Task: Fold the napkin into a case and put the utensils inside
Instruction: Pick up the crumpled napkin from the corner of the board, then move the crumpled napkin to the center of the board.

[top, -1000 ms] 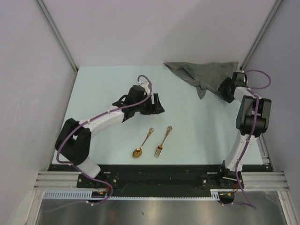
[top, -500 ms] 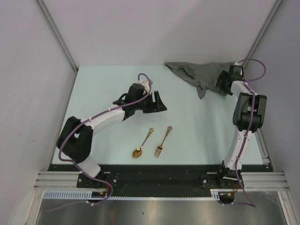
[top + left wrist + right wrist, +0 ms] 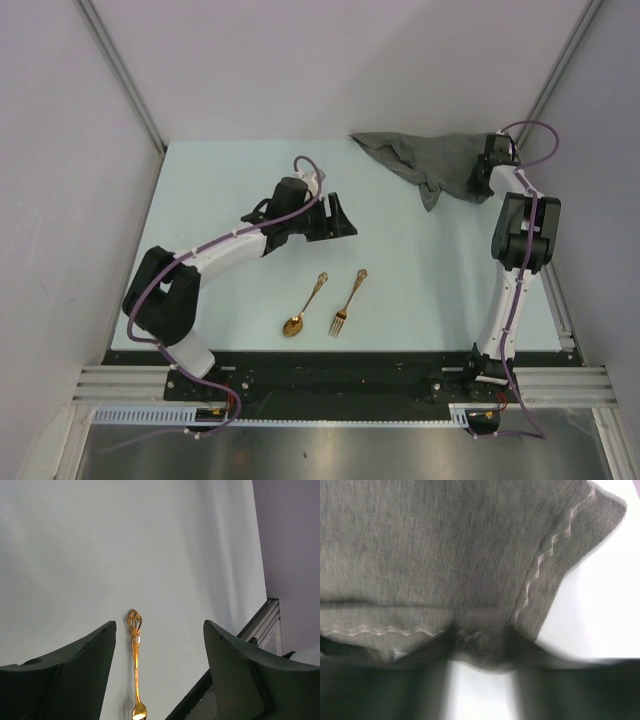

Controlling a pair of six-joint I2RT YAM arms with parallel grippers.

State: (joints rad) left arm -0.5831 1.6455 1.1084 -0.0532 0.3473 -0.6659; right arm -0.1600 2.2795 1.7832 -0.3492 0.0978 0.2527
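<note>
The dark grey napkin (image 3: 425, 160) lies crumpled at the table's back right. My right gripper (image 3: 480, 181) is at its right edge. In the blurred right wrist view the napkin (image 3: 445, 545) fills the top, and its bunched hem sits between the fingertips of my right gripper (image 3: 482, 647), whose jaws still stand apart. The gold spoon (image 3: 303, 308) and gold fork (image 3: 348, 300) lie side by side near the front. My left gripper (image 3: 341, 217) hovers open behind them. Between the fingertips of that gripper (image 3: 160, 625) one gold utensil (image 3: 134, 665) shows, its head cut off.
Grey walls enclose the table on the left, back and right. A black rail (image 3: 330, 372) runs along the near edge between the arm bases, and it shows again in the left wrist view as a dark strip (image 3: 225, 660).
My right gripper has moved back along the napkin's right edge toward the corner, and its jaws have narrowed. The left arm has shifted slightly right.
</note>
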